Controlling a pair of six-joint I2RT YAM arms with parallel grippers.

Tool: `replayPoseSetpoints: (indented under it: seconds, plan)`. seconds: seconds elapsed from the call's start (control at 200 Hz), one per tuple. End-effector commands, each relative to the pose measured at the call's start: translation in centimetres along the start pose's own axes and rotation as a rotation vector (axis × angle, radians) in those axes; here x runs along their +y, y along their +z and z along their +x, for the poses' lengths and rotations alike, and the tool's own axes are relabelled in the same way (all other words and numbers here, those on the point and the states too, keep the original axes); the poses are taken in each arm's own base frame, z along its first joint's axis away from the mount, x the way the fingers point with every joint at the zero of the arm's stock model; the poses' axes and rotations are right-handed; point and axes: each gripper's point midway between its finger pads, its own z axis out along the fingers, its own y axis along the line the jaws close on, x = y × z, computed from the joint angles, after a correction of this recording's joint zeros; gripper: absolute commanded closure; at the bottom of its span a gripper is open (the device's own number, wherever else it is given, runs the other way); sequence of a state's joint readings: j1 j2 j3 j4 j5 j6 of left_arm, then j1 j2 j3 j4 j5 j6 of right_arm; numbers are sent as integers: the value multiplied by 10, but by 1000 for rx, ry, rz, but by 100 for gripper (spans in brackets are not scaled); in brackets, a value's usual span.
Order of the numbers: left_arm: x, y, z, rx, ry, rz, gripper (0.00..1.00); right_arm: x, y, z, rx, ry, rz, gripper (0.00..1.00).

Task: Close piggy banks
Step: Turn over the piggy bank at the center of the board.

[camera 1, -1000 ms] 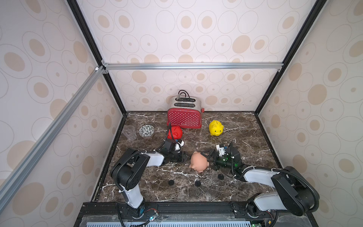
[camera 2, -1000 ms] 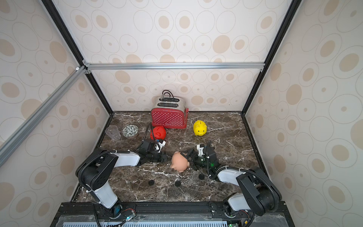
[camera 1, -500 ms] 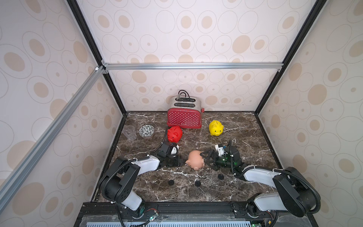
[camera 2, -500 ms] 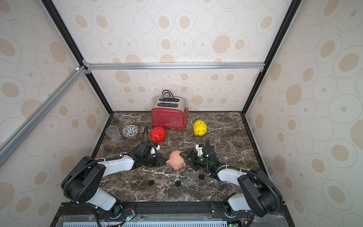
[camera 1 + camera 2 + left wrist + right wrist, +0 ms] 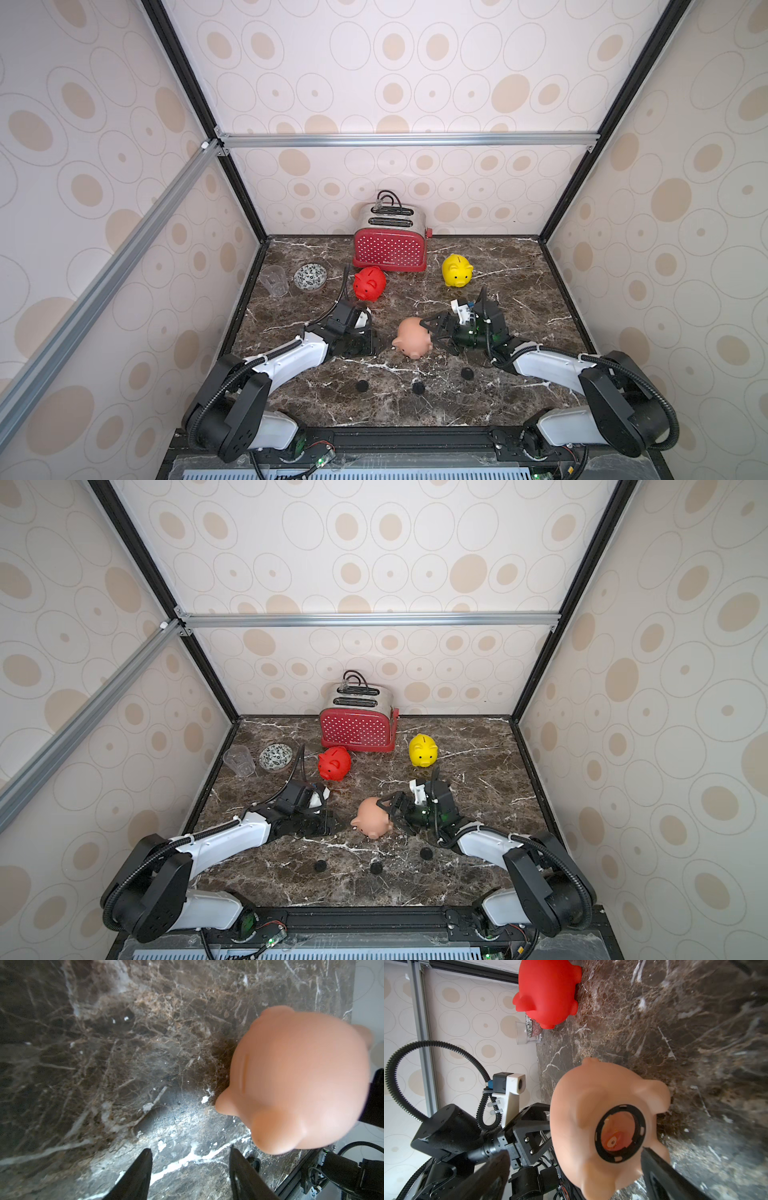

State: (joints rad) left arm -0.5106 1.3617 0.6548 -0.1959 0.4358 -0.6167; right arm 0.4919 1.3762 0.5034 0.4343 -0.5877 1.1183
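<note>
Three piggy banks are on the marble table. The red one (image 5: pixel 369 283) and the yellow one (image 5: pixel 456 270) stand upright near the back. The peach-pink one (image 5: pixel 412 343) lies tipped over, its open black-ringed belly hole (image 5: pixel 619 1133) facing my right gripper (image 5: pixel 430 334). That gripper (image 5: pixel 575 1151) is open, its fingers on either side of the pink pig, one fingertip (image 5: pixel 652 1159) beside the hole. My left gripper (image 5: pixel 372 345) is open and holds nothing, low over the table just left of the pink pig (image 5: pixel 297 1084). Three black round plugs (image 5: pixel 418 387) lie in front.
A red polka-dot toaster (image 5: pixel 390 249) stands at the back wall behind the red pig. A clear glass (image 5: pixel 274 280) and a patterned bowl (image 5: pixel 310 276) sit at the back left. Enclosure walls surround the table on three sides.
My left arm has drawn back from the pink pig toward the left and front. The pink pig shifted slightly left. The right gripper stayed put.
</note>
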Motion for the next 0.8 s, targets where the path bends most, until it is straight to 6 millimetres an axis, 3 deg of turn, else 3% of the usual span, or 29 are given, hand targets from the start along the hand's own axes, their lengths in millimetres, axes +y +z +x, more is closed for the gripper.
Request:
replayPoseSetpoints:
  seconds: [0.0,0.205,0.496,0.797]
  plan:
    - [-22,-11,-15,-29,1,76,40,7,1,1,21,-40,11,0]
    - [-48,-15,-28,-63,0,199,40,11,10,-5,40,-48,19,0]
    - [-64,-8,-30,-63,5,279,38,23,21,-3,84,-32,-24,0]
    - [-58,15,-28,-32,-18,285,44,41,21,3,100,-49,-34,0]
